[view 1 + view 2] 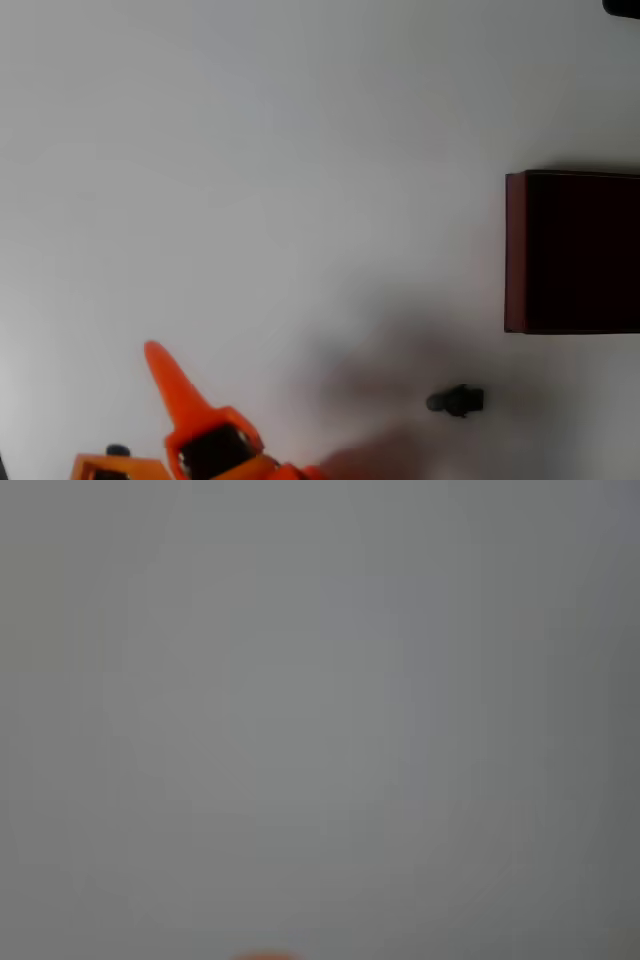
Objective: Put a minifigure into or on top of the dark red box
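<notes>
Surface: white table (300, 150), bare and unevenly lit; in my wrist view it is a grey blur.
My pincer (170, 385): orange, at the bottom left of the overhead view, one pointed finger aimed up-left; I cannot tell whether the fingers are apart or together. An orange sliver sits at the bottom edge of my wrist view.
Minifigure (456, 401): small and dark, lying on the table, well to my pincer's right.
Dark red box (515, 250): at the right edge, near the minifigure but not touching it.
</notes>
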### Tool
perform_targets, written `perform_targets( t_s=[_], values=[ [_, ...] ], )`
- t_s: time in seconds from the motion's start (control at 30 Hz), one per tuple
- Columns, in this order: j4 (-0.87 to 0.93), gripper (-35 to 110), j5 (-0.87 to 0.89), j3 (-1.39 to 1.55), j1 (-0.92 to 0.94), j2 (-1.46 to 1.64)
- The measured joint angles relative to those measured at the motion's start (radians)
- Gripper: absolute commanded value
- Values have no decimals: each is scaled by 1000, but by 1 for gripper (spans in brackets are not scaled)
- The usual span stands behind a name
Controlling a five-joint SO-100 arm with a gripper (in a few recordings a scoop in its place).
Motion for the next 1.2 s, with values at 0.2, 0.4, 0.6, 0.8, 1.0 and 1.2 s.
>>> perform_targets(
  t_s=[0.2,0.4,0.6,0.8,1.0,1.2],
  values=[
    [305,22,-67,-531,172,-586],
    [403,23,-133,-713,383,-773],
    [417,24,-198,-738,580,-986],
    [330,25,-35,-735,667,-1187],
    [301,25,89,-695,772,-1181],
    [281,24,196,-580,933,-1150]
  ],
)
